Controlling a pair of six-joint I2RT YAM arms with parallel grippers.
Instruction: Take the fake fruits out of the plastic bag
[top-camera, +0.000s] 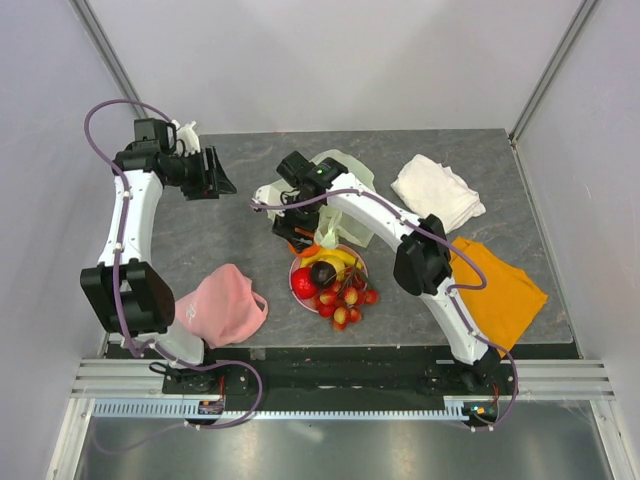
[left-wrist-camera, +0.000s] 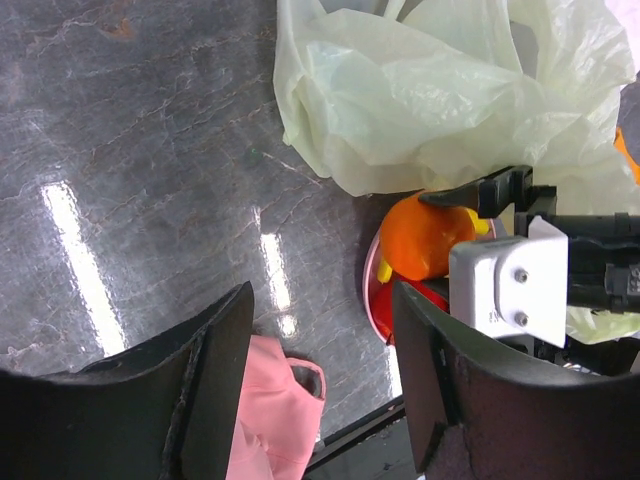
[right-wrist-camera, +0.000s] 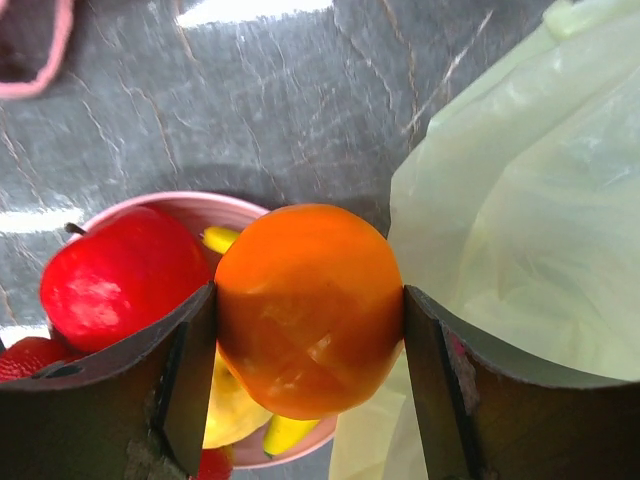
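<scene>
Clearly, the right wrist view showed the right fingers (right-wrist-camera: 500, 400) gripping the orange (right-wrist-camera: 310, 310), barely seen from above; the left fingers (left-wrist-camera: 130, 400) stood open.

We see a folded white cloth (top-camera: 437, 190), a flat orange cloth (top-camera: 500, 290), a crumpled pink fabric (top-camera: 220, 305), and a round pink plate (right-wrist-camera: 180, 201).

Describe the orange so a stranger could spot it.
On the grey table, find the pink plate beside the pale plastic bag. The right gripper holds the orange over it: the only smooth orange ball, next to a red apple.
</scene>
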